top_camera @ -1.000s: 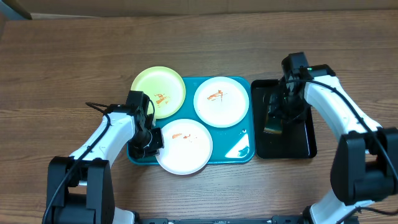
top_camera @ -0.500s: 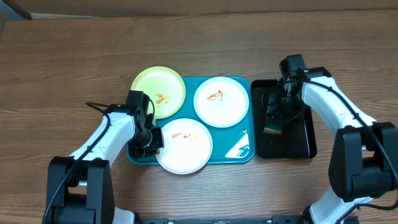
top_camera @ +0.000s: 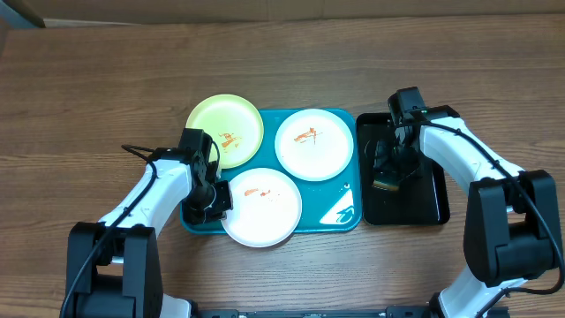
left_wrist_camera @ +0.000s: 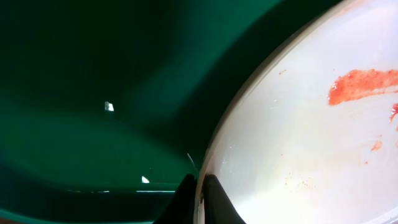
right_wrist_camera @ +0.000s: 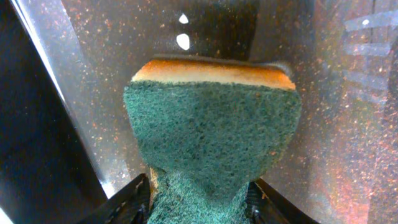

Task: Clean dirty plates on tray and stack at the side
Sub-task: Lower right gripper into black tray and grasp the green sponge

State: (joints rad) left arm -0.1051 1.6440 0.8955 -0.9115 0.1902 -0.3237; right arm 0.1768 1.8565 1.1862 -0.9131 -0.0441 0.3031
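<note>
No readable text, label or number shows anywhere.

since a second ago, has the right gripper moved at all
Yes, slightly. The right gripper, shut on the sponge, has shifted over the black tray toward that tray's side next to the turquoise tray.

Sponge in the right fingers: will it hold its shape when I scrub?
Probably soft: the sponge narrows where the fingers pinch it, so it should squash under pressure. Likely light, given the foam backing. Its rough green face should grip, not slip.
</note>
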